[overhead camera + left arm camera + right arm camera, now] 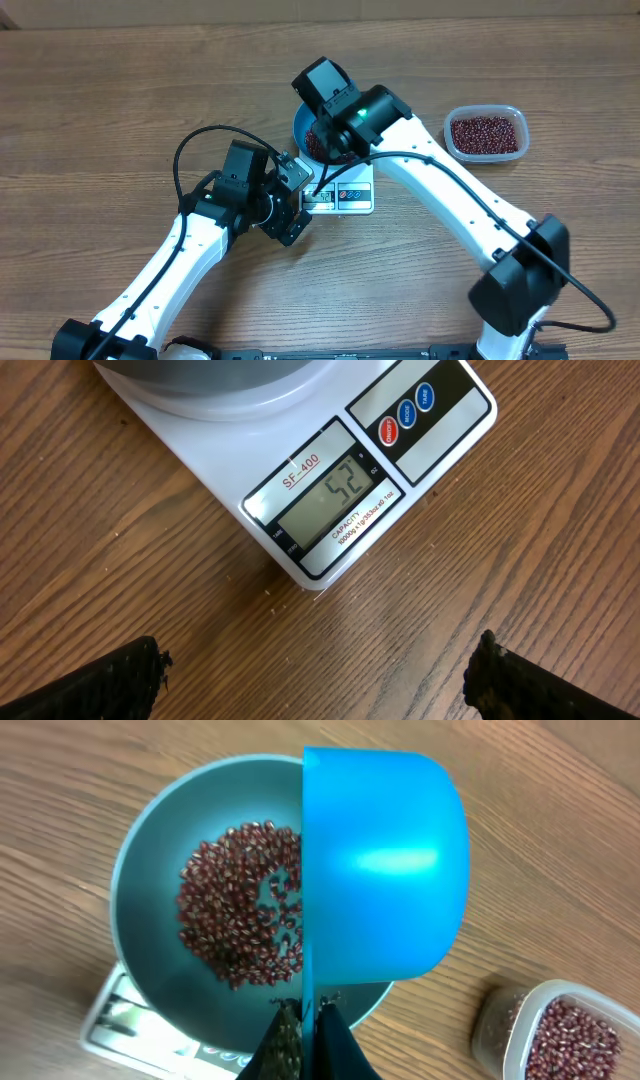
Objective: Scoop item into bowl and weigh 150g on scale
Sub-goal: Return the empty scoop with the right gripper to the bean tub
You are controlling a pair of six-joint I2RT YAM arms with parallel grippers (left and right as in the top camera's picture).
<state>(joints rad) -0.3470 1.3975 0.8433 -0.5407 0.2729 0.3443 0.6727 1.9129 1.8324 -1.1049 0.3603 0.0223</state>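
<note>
The beans (240, 905) lie as a loose heap on the floor of the blue bowl (140, 850), spread from its centre toward the left wall, with bare blue all round them up to the rim. The bowl sits on the white scale (240, 455). Only the scale's front strip pokes out from under it, and I read 52 on the display (335, 500).

Above the bowl's right half I have the blue scoop (390, 870) tipped on its side, its mouth turned toward the heap; I cannot tell if anything is left inside. My right gripper (312, 1020) has its fingers pinched together on the scoop's handle at the bowl's near rim.

My left gripper (320, 690) hovers low over the wood just off the scale's front-left corner, fingers spread wide with nothing between them, aimed at the display.

The clear tub (486, 133) holding more beans stands well apart to the right of the bowl. The table (100, 100) gives open wood on the far left and along the front right.
</note>
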